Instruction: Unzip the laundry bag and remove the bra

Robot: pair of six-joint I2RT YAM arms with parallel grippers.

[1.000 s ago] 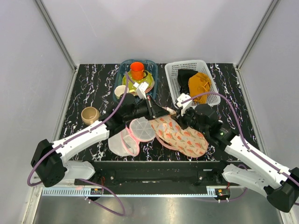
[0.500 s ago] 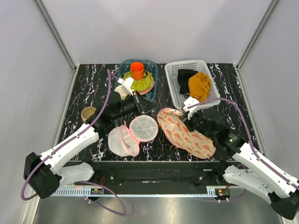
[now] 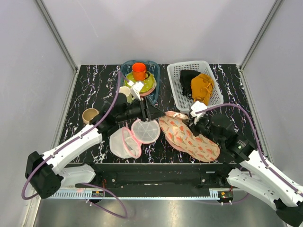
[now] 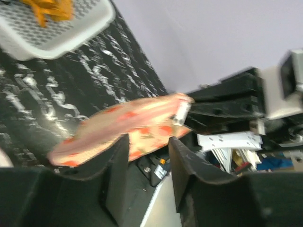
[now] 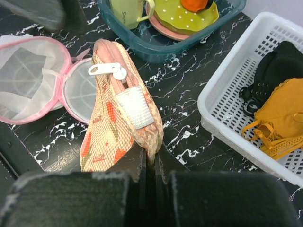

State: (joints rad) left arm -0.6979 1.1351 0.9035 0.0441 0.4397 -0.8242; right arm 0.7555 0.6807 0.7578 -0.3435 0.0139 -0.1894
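Note:
The laundry bag (image 3: 188,138) is a peach printed case held up, closed, above the black marble table, right of centre. In the right wrist view the laundry bag (image 5: 117,124) hangs from my right gripper, with its white zip pull (image 5: 107,70) at the far end. My right gripper (image 5: 151,158) is shut on the bag's near edge; from above, the right gripper (image 3: 199,126) is at the bag's right side. My left gripper (image 3: 153,112) is open just left of the bag's far end. In the left wrist view the left gripper (image 4: 147,163) is open, with the bag (image 4: 128,126) beyond its fingertips. The bra is hidden.
A round white mesh pouch with a pink rim (image 3: 135,137) lies open left of the bag. A white basket (image 3: 181,94) at the back right holds a black and a mustard garment. A teal bin (image 3: 124,71) holds dishes. A beige cup (image 3: 91,115) stands at the left.
The bag has shifted right with my right gripper, away from the mesh pouch. My left gripper drew back to the left, then came back toward the bag's far end.

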